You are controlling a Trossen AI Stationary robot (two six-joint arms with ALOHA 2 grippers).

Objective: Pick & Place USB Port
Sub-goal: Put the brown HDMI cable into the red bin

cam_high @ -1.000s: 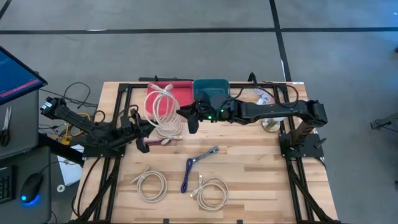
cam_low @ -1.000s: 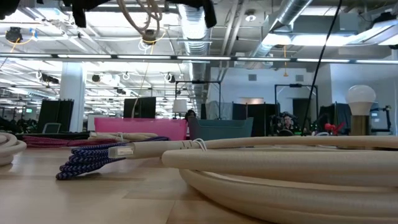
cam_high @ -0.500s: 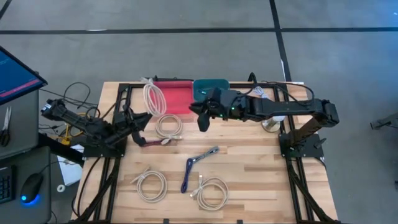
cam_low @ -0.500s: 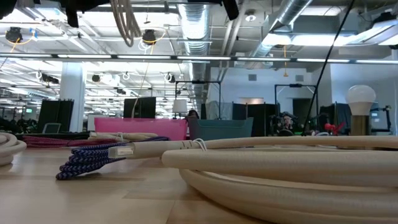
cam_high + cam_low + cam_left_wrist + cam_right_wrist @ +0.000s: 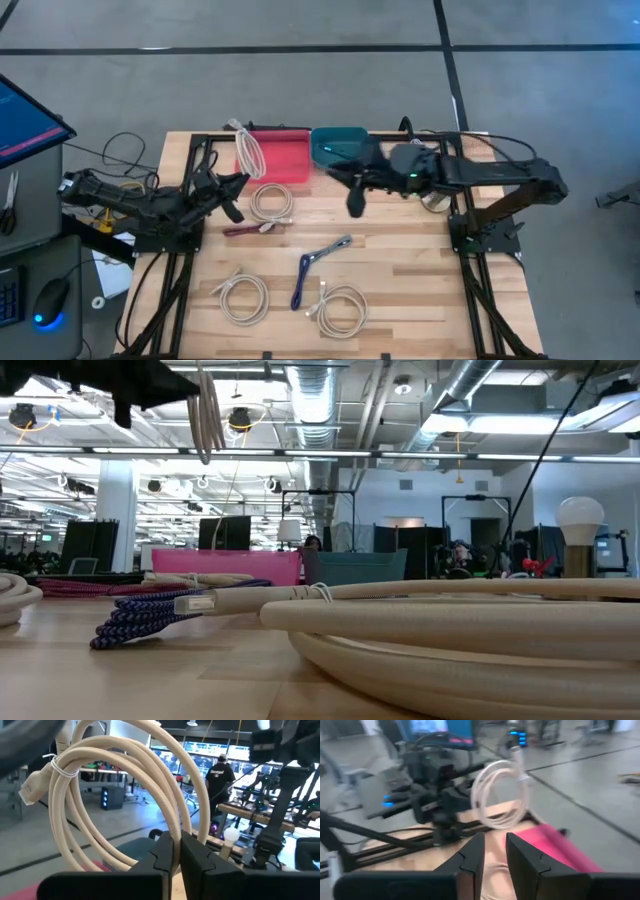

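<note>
A cream USB cable, tied into a coil (image 5: 247, 152), is in my left gripper (image 5: 232, 190), which is shut on it above the left edge of the pink tray (image 5: 280, 160). The low view shows the coil (image 5: 207, 415) high above the table. In the left wrist view the coil (image 5: 165, 795) loops beyond my left gripper (image 5: 176, 855). My right gripper (image 5: 354, 205) is open and holds nothing, in front of the teal bin (image 5: 340, 142). The right wrist view looks past my right gripper (image 5: 494, 855) at the coil (image 5: 502, 795). My left gripper pinches the coil's bundled strands (image 5: 175, 827) between its two fingers, at one side of the loop. The fingers come from the table's left, slanting toward the far edge. The coil stands on edge beyond the fingers, lifted clear of table and tray.
Several other cables lie on the table: a cream coil (image 5: 271, 203), a maroon cable (image 5: 245, 230), a blue braided cable (image 5: 312, 268) and two cream coils (image 5: 243, 297) (image 5: 340, 307) near the front edge. A lamp (image 5: 435, 200) stands beside the right arm's base.
My right gripper has drawn back toward the table's right, away from the coil. My left gripper, keeping its hold, has moved the coil a little toward the table's far edge.
</note>
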